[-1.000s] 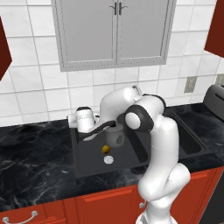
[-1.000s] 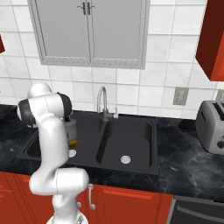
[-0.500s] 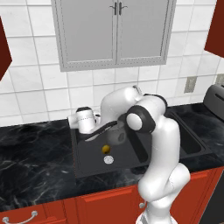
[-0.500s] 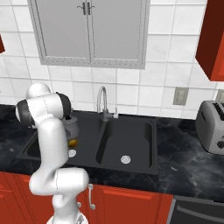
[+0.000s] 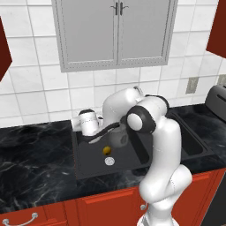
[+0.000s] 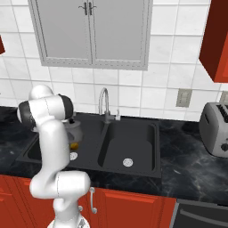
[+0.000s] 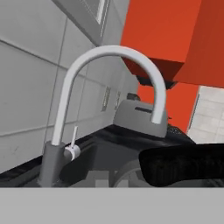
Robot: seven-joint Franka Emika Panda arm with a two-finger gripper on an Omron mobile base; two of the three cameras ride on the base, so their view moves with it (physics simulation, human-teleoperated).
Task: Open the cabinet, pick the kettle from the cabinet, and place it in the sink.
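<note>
While the white arm folds forward and down from its base, elbow high and forearm doubled back toward the wall, the hand hangs low over the left half of the black rectangular sink basin [image 5: 88, 163]. Gripper [image 5: 115, 127] jaws are closed on the arched black-topped handle [image 7: 183, 164] of the small dark grey metal kettle [image 5: 118, 137]; that handle lies as a dark bar right across the hand view. Kettle body hangs directly below the gripper, inside the basin outline, just above the floor; cannot tell if it touches. Small yellow object [image 5: 106, 150] and round silver drain [image 5: 109, 161] sit on the basin floor just beside the kettle. Curved silver faucet [image 7: 105, 87] stands close ahead of the fingers, silver four-slot toaster [image 7: 138, 114] well beyond it. Grey double-door wall cabinet [image 5: 115, 33] is high above the hand.
</note>
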